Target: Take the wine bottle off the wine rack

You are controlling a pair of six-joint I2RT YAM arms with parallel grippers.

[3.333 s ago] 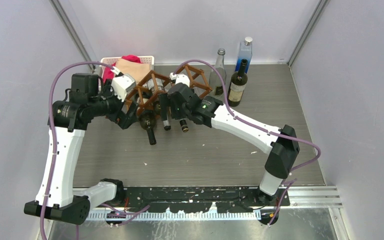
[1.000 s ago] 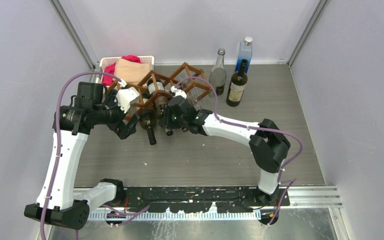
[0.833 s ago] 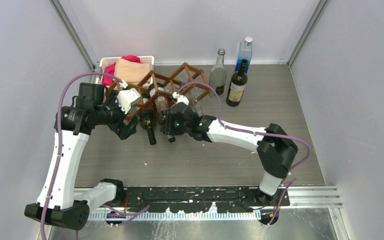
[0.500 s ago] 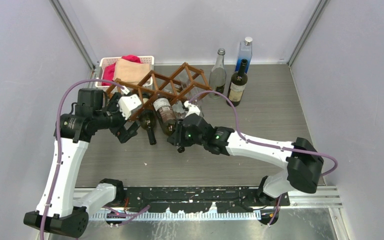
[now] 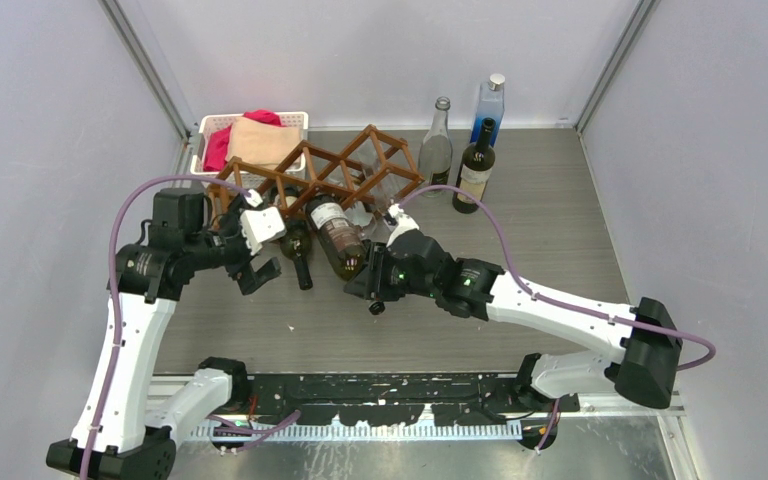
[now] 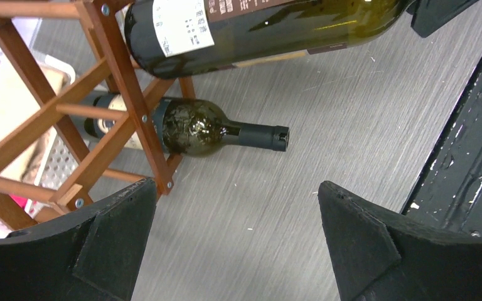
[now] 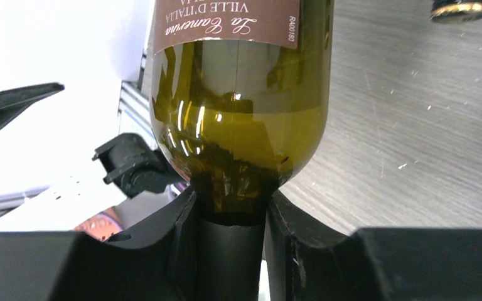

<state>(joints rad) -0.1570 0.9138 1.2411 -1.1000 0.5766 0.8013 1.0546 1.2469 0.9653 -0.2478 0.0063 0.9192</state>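
The brown wooden wine rack (image 5: 332,168) stands at the back of the table. My right gripper (image 5: 373,290) is shut on the neck of a dark green wine bottle (image 5: 338,238), which lies slanted with its base close to the rack's front bars. In the right wrist view the fingers (image 7: 182,226) clamp the bottle (image 7: 238,94) just below its shoulder. The left wrist view has this bottle (image 6: 270,28) across the top, beside the rack (image 6: 120,94). My left gripper (image 5: 260,265) hangs open over bare table (image 6: 235,207), left of the bottle.
A second dark bottle (image 5: 298,250) lies in the rack's bottom row, neck out (image 6: 213,128). A white basket (image 5: 206,128) of cloths stands back left. A clear bottle (image 5: 437,150), a blue bottle (image 5: 488,105) and a dark wine bottle (image 5: 475,170) stand upright back right.
My right arm has drawn back toward the near edge, pulling the gripped wine bottle out from among the rack's bars. My left gripper has backed slightly away from the rack, open throughout.
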